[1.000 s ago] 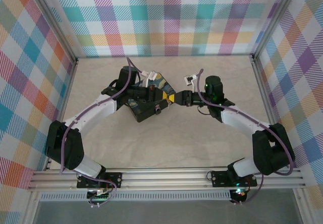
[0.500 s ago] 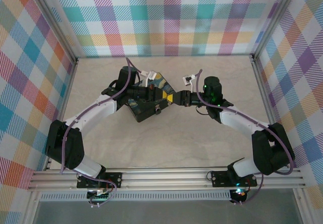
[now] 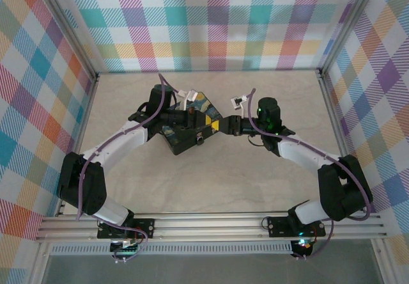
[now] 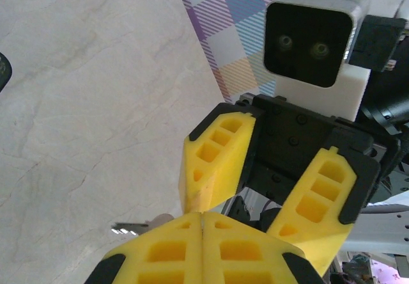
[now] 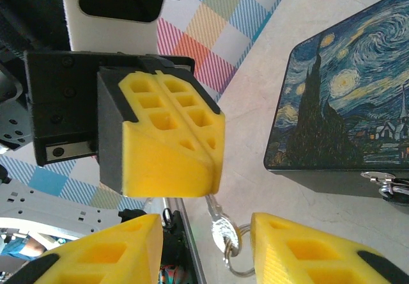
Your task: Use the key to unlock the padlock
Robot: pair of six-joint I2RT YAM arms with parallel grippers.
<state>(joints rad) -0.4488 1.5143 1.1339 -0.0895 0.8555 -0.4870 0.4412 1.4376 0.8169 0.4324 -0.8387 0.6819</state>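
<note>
The left gripper point(image 5: 203, 167) is fully closed, its two yellow fingers pressed flat together along one seam. It grips the key point(image 5: 219, 224). In the right wrist view the pale metal key projects below the closed fingertips, and a small key ring point(image 5: 238, 262) hangs at its lower end. In the left wrist view a thin silvery toothed piece protrudes sideways from beside the same closed fingers. The right gripper point(image 4: 246, 208) faces the left gripper tip to tip. Its yellow fingers are partly open and hold nothing. The key and its ring hang in the gap between the right fingers, and contact with either finger cannot be determined. The padlock point(image 5: 385, 183) is a small silvery piece fitted on the front face of the dark blue box point(image 5: 348, 98), just below the lid edge and partly cut off by the frame edge. Whether its shackle is closed cannot be determined. The key is near the padlock but clear of it, with bare table point(image 4: 77, 105) between them. In the top view the box rests near the table centre, and both grippers meet at its right-hand corner.
</note>
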